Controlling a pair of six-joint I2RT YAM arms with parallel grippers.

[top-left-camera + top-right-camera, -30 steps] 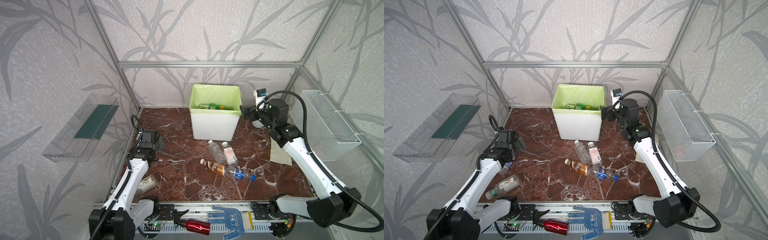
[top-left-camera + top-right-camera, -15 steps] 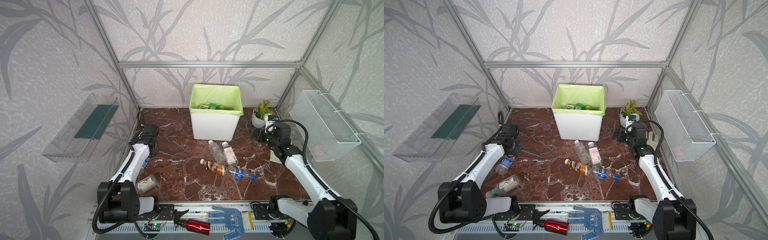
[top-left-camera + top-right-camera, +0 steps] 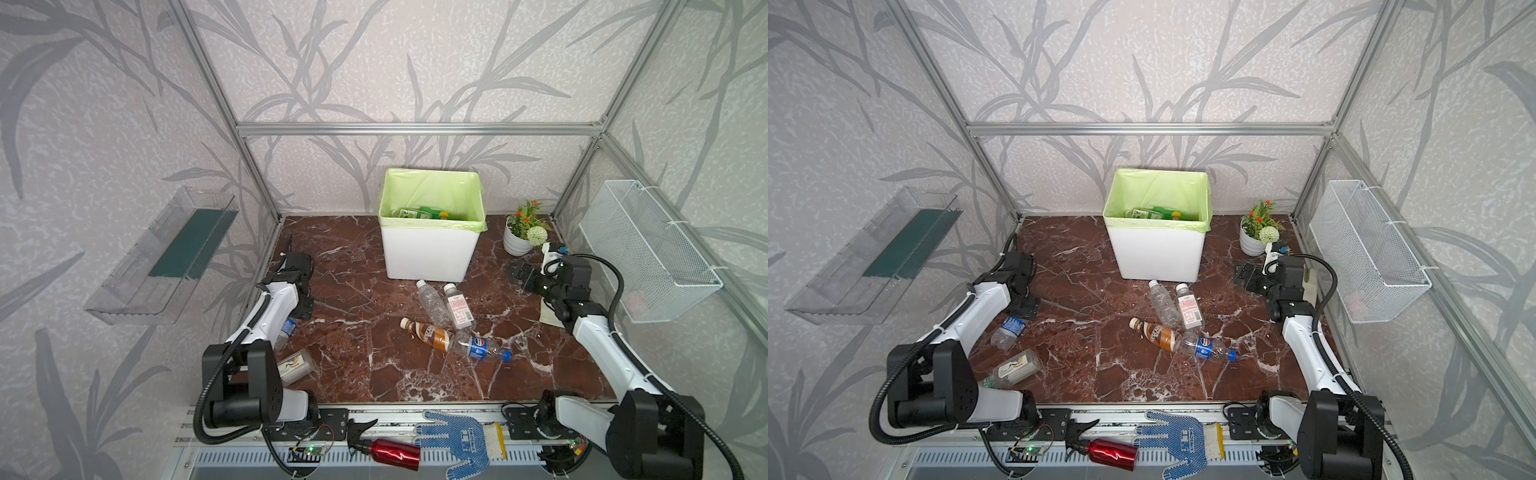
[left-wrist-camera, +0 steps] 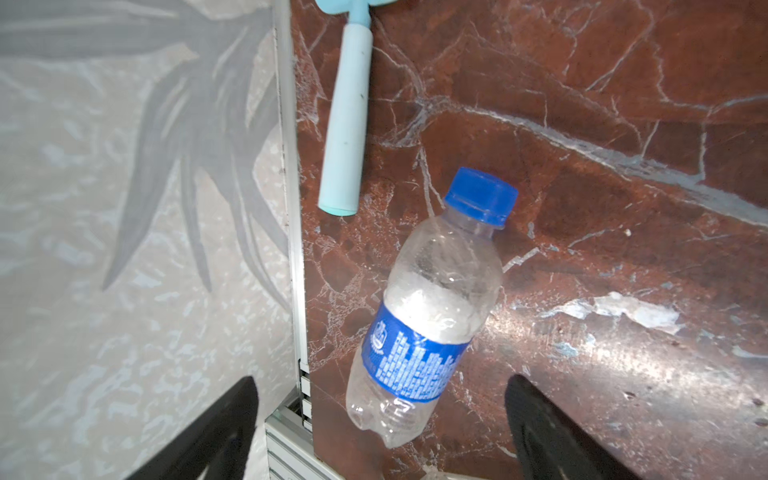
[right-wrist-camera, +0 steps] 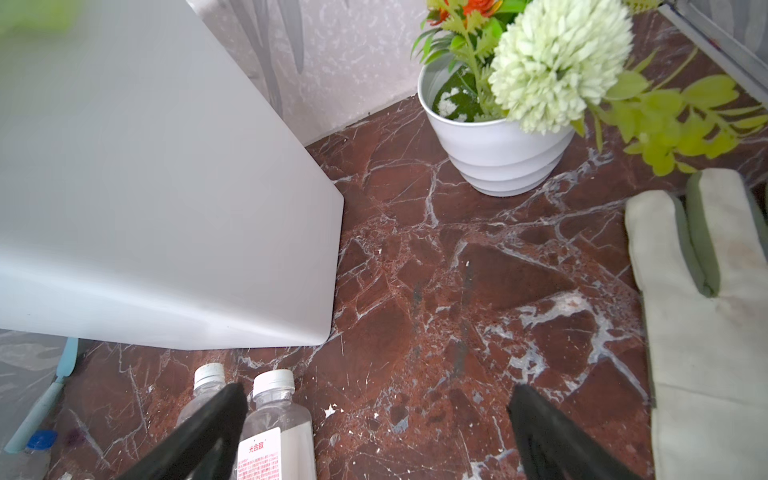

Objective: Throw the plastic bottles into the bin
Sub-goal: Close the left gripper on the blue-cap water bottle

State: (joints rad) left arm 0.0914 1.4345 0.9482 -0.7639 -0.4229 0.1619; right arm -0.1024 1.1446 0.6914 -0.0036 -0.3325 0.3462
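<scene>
The bin (image 3: 428, 253), a white tub with a green liner, stands at the back and holds green bottles (image 3: 419, 212). On the floor in front of it lie a clear bottle (image 3: 432, 301), a red-labelled bottle (image 3: 459, 307), a brown bottle (image 3: 428, 332) and a blue-labelled bottle (image 3: 478, 347). By the left wall lie a blue-capped bottle (image 4: 424, 316) and a pale-labelled bottle (image 3: 1013, 370). My left gripper (image 4: 380, 415) is open, its fingers either side of the blue-capped bottle's base without touching it. My right gripper (image 5: 374, 419) is open over bare floor beside the bin.
A potted plant (image 3: 519, 241) and a pale glove (image 5: 706, 311) sit near my right gripper. A light-blue handle (image 4: 347, 124) lies along the left wall. A wire basket (image 3: 648, 249) and a clear tray (image 3: 166, 257) hang on the side walls. A red spray bottle (image 3: 390, 453) lies on the front rail.
My right arm has dropped from the bin's rim to well above the floor near the plant. My left gripper has drawn back toward the left wall and come down over the blue-capped bottle.
</scene>
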